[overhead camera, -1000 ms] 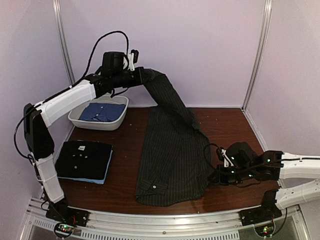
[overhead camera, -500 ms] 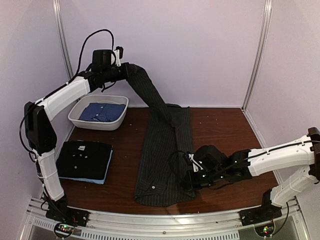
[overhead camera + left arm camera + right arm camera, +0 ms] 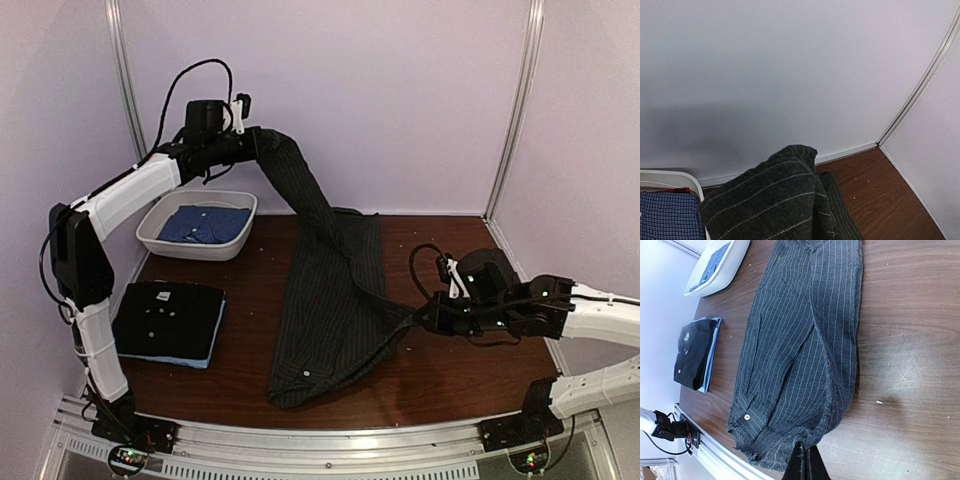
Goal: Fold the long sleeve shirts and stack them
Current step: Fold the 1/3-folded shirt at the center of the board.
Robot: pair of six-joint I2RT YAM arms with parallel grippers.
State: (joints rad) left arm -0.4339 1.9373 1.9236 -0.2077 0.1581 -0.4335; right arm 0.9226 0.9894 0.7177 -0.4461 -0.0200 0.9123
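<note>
Top external: pinstriped shirt point(image 3: 330, 300) lengthwise on table point(image 3: 450, 250), sleeve point(image 3: 300, 190) hoisted by left gripper point(image 3: 252, 146), clamped on it. Right gripper point(image 3: 418, 318), pinching side edge, drawn back rightward off the body; side fold judged unfinished.

Robotics laboratory test cell. A brown wood-grain table point(image 3: 450, 250) is enclosed at its far and side edges by plain pale panels point(image 3: 400, 100) set in metal corner posts point(image 3: 518, 110). An aluminium rail point(image 3: 330, 438) along its near edge carries bolted, cabled arm bases point(image 3: 132, 428).
</note>
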